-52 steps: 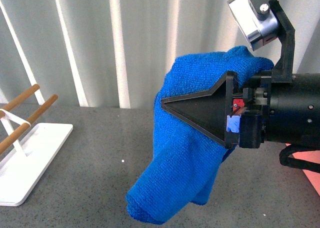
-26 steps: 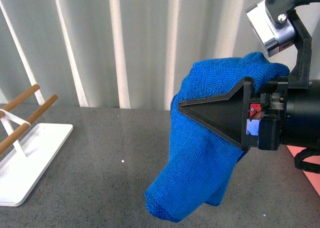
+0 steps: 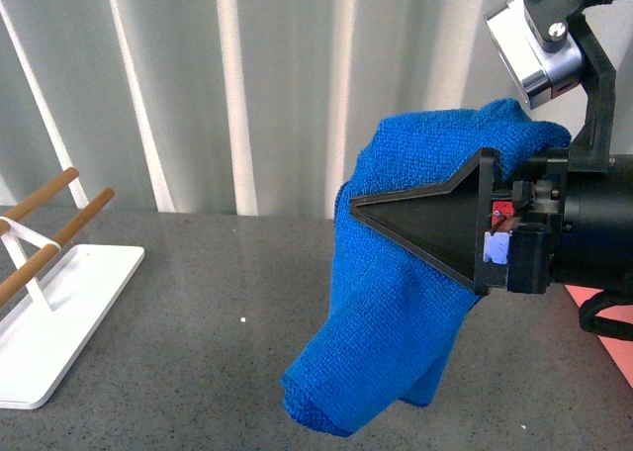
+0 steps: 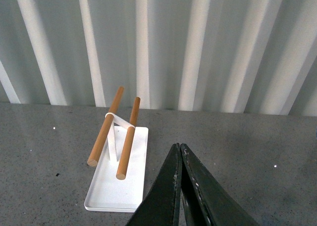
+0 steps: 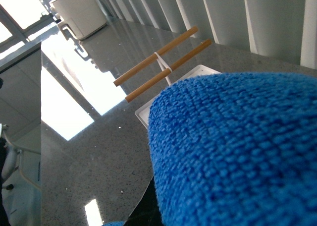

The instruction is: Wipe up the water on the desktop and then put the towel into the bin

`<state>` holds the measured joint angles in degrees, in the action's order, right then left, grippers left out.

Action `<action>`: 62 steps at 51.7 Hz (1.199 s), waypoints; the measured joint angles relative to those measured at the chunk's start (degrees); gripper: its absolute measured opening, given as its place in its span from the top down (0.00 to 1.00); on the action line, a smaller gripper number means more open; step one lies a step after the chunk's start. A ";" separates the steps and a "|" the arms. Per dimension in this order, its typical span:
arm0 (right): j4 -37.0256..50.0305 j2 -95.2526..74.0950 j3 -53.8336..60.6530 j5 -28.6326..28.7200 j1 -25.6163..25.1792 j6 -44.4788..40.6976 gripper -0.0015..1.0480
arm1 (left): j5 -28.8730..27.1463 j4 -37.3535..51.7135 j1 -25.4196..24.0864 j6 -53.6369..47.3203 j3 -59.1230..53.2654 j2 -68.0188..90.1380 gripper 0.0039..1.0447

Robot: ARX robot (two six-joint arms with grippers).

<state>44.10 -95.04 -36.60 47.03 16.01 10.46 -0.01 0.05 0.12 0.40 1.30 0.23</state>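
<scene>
**Right gripper (image 3: 396, 219) clamped on towel (image 3: 381, 352), bin (image 3: 615, 344) next**

Gripped through its upper bunch, lifted, loose folds hanging down toward the desktop (image 3: 198, 313). Wiping judged done; carry to the bin in hand. Only a pink sliver showing at the right edge, under the arm. Next: swing right until over the opening, then part the jaws. Left gripper (image 4: 178, 154) pressed closed on nothing, near the white rack (image 4: 119, 191).

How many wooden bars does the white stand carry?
2. Both sit on the white stand, left on the desktop in the front view: the far bar and, beside it, the near bar. The left wrist view confirms only two.
</scene>
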 joint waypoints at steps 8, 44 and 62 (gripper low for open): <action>-7.41 -1.03 -1.18 -6.23 0.00 -3.74 0.94 | 0.00 -0.02 0.00 0.02 0.00 -0.02 0.87; -42.18 -30.93 -24.04 -30.49 -4.85 -18.73 0.94 | 0.00 -0.02 0.00 -0.07 0.00 -0.02 0.06; -52.68 -40.87 -45.07 -35.69 -1.79 -19.08 0.94 | 0.00 -0.02 0.00 -0.09 0.00 -0.02 0.06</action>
<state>-8.58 -135.92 -81.67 11.33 14.22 -8.62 -0.01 0.03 0.12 0.32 1.30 0.21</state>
